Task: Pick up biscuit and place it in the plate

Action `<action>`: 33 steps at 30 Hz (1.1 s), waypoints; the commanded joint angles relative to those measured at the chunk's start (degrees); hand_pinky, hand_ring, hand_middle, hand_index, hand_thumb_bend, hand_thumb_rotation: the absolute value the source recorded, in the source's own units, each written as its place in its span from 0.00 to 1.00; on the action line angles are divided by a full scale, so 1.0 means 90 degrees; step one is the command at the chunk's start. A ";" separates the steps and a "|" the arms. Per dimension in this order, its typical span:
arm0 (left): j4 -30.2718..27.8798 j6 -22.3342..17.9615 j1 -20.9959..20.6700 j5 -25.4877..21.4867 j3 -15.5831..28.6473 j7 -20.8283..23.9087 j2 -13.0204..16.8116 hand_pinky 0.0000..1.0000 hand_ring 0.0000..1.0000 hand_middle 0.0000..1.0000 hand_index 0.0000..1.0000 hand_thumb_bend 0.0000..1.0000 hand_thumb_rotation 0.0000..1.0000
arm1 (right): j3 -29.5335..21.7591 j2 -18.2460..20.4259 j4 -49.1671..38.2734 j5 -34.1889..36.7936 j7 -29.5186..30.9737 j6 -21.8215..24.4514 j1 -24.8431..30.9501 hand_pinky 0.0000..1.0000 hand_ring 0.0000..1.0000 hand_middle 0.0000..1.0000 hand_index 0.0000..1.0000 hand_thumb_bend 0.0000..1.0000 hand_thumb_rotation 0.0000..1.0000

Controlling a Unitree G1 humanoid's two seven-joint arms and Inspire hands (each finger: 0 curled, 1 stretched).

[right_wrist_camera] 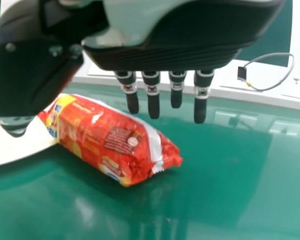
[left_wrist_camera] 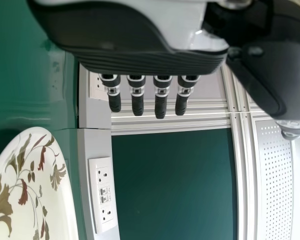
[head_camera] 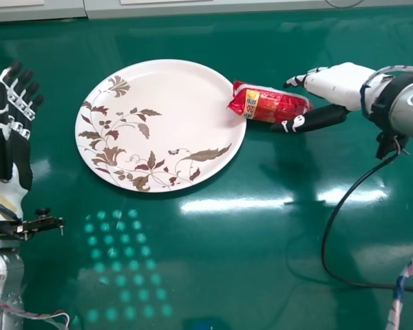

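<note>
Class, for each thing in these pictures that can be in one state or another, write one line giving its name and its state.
Plate: face up.
Biscuit packet: wrapped, lying on its side, one end at the plate's rim.
Right hand: open, at the packet's other end.
Left hand: open, fingers straight.
Socket switches: too small to tell.

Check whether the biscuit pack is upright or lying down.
Lying down: the pack stretches out lengthwise, low to the green table, with one end at the rim of the plate.

There is one biscuit packet (head_camera: 272, 104), one plate (head_camera: 168, 130), one left hand (head_camera: 19, 150), one right hand (head_camera: 341, 81).
</note>
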 commanded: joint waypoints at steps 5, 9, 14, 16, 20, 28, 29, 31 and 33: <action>-0.0073 0.0007 0.0114 0.0053 0.0061 0.0041 0.0030 1.00 1.00 1.00 1.00 1.00 0.77 | 0.0237 0.0251 0.0725 -0.0133 -0.0580 -0.0402 -0.0281 0.81 0.89 0.95 0.99 1.00 0.58; -0.0151 0.0063 0.0157 0.0114 0.0065 0.0096 0.0028 1.00 1.00 1.00 1.00 1.00 0.79 | 0.0387 0.0395 0.1256 -0.0243 -0.0957 -0.0612 -0.0471 0.79 0.88 0.94 0.97 1.00 0.58; -0.0142 0.0028 0.0154 -0.0034 0.0072 0.0045 0.0014 1.00 1.00 1.00 1.00 0.99 0.76 | 0.0563 0.0556 0.1784 -0.0373 -0.1295 -0.0692 -0.0658 0.79 0.87 0.93 0.95 1.00 0.56; -0.0130 0.0026 0.0158 -0.0024 0.0074 0.0056 0.0021 1.00 1.00 1.00 1.00 1.00 0.76 | 0.0592 0.0622 0.1933 -0.0390 -0.1377 -0.0665 -0.0702 0.77 0.88 0.93 0.95 1.00 0.56; -0.0208 0.0083 0.0197 -0.0029 0.0074 0.0090 0.0004 1.00 1.00 1.00 1.00 1.00 0.76 | 0.0653 0.0714 0.2152 -0.0468 -0.1641 -0.0692 -0.0748 0.75 0.87 0.92 0.93 1.00 0.53; -0.0292 0.0081 0.0292 0.0076 0.0089 0.0136 0.0036 1.00 1.00 1.00 1.00 1.00 0.79 | 0.0873 0.0810 0.2490 -0.0682 -0.1882 -0.0687 -0.0856 0.72 0.84 0.91 0.93 1.00 0.46; -0.0320 0.0105 0.0304 0.0080 0.0092 0.0151 0.0032 1.00 1.00 1.00 1.00 0.99 0.79 | 0.0885 0.0832 0.2537 -0.0676 -0.1905 -0.0694 -0.0865 0.72 0.84 0.91 0.93 1.00 0.44; -0.0361 0.0143 0.0324 0.0122 0.0101 0.0190 0.0036 1.00 1.00 1.00 1.00 0.99 0.80 | 0.0939 0.0885 0.2609 -0.0742 -0.1997 -0.0662 -0.0885 0.72 0.83 0.89 0.92 1.00 0.36; -0.0343 0.0101 0.0330 0.0123 0.0123 0.0173 0.0045 1.00 1.00 1.00 1.00 0.99 0.80 | 0.1155 0.0953 0.2806 -0.1076 -0.2297 -0.0594 -0.0994 0.66 0.78 0.84 0.87 0.92 0.13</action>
